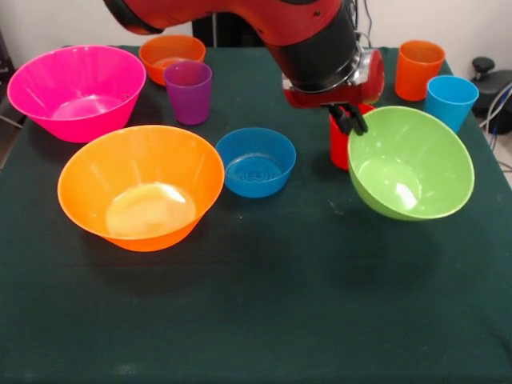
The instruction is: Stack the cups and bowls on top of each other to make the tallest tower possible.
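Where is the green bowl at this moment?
In the front view the green bowl is on the right side, tilted, held at its rim by the end effector, just in front of the red cup.

We see a large glossy pink plastic bowl [78, 90] and a large shiny orange plastic bowl [141, 187], both slightly translucent. A medium green plastic bowl [412, 164] and a small blue plastic bowl [256, 162] gleam too. A smooth purple plastic cup [189, 92] looks duller. The dark green table cover [256, 320] appears matt, like felt cloth.
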{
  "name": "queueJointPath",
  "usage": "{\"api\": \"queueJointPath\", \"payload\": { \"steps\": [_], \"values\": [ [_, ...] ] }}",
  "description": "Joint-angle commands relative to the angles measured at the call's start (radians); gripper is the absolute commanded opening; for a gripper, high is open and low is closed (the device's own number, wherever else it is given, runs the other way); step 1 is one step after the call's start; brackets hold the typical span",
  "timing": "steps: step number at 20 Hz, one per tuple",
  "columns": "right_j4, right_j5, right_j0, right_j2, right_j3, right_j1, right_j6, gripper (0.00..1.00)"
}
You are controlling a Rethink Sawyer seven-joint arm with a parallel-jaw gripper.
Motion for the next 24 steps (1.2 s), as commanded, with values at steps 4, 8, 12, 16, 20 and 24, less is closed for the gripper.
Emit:
{"api": "queueJointPath", "payload": {
  "steps": [4,8,12,16,20,24],
  "values": [
    [-0.095,-0.048,-0.022,0.026,0.067,-0.073,-0.102,0.00],
    [-0.105,-0.051,-0.039,0.034,0.076,-0.073,-0.108,0.00],
    [-0.118,-0.041,-0.051,0.034,0.068,-0.072,-0.120,0.00],
    [-0.118,-0.040,-0.066,0.042,0.084,-0.089,-0.122,0.00],
    [-0.119,-0.048,-0.087,0.053,0.110,-0.100,-0.127,0.00],
    [-0.120,-0.041,-0.109,0.064,0.124,-0.109,-0.135,0.00]
  ]
}}
